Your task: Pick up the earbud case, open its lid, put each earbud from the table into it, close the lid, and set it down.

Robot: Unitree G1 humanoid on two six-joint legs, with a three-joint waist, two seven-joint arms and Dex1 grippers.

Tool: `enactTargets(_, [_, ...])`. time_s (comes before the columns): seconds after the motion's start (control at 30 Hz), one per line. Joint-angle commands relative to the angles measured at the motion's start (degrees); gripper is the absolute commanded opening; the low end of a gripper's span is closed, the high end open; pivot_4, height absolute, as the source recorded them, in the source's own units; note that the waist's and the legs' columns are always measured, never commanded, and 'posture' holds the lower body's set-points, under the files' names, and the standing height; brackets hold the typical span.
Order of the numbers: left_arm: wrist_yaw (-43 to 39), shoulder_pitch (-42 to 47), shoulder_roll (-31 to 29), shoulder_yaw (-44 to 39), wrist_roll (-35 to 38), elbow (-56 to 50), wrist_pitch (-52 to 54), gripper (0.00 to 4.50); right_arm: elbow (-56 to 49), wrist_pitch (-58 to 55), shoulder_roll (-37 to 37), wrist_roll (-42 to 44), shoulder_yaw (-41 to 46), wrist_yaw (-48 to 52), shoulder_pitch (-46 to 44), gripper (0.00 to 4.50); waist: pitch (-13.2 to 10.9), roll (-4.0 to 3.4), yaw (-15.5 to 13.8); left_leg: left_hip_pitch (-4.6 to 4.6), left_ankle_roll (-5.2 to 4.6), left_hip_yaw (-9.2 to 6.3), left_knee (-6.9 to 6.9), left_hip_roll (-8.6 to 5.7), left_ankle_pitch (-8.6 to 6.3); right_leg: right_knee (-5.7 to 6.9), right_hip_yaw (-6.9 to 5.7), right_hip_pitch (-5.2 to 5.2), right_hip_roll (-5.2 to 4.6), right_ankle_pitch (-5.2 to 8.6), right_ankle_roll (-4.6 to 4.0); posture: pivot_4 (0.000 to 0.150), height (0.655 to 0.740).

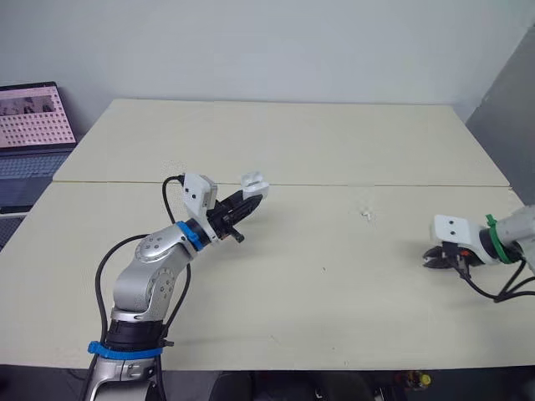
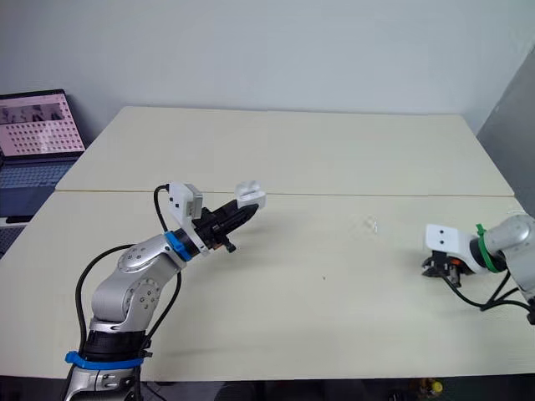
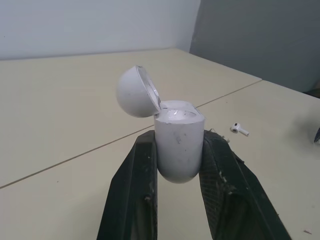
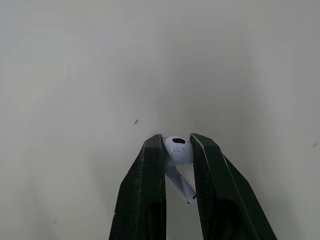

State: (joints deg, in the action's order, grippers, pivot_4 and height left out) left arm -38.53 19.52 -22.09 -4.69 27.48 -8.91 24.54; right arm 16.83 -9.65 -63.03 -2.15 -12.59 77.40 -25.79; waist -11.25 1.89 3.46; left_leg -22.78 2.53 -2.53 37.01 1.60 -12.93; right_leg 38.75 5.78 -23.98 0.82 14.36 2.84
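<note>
My left gripper [image 1: 247,200] holds the white earbud case [image 3: 177,145] above the table's middle, shut on its body. The case [image 1: 256,184] is upright with its round lid [image 3: 135,92] flipped open to one side. My right gripper [image 1: 435,258] sits low over the table near the right edge. It is shut on a white earbud [image 4: 178,150], whose stem hangs down between the black fingers [image 4: 150,170]. A second white earbud [image 1: 366,215] lies on the table between the two grippers; its small shape [image 3: 239,129] also appears past the case.
A laptop [image 1: 33,125] with a lit screen stands off the table's far left. A seam [image 1: 376,185] runs across the cream table [image 1: 318,309]. A grey wall panel [image 1: 510,92] rises at the right.
</note>
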Motion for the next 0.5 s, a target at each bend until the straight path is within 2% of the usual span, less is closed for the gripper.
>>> enactTargets(0.03, [0.6,-0.2,0.4,0.2,0.1,-3.0,-1.1,0.76,-0.4,-1.0,-1.9,-1.0,1.6,-0.9,1.9,0.39,0.0,0.0,0.0,0.03,0.0,0.01,0.0,0.0,0.0,0.0,0.01,0.03,0.0,0.0,0.0,0.15,0.74])
enactTargets(0.23, [1.1,-0.7,0.4,0.3,0.6,-4.0,-0.4,0.76,-0.5,-2.9,-2.7,-1.8,2.2,-1.8,5.0,2.39,0.0,0.01,-0.3,0.08,0.01,-0.05,0.02,-0.02,0.0,-0.22,-0.04,0.28,-0.02,0.0,0.01,0.15,0.74])
enactTargets(0.5, [1.9,-1.3,0.6,0.4,0.9,-5.1,0.6,0.76,-0.9,-3.6,-4.5,-1.7,2.5,-1.6,7.1,2.39,0.0,0.01,-0.9,0.01,0.02,-0.25,-0.06,-0.05,-0.02,-0.83,-0.26,0.57,-0.11,-0.07,0.14,0.15,0.74])
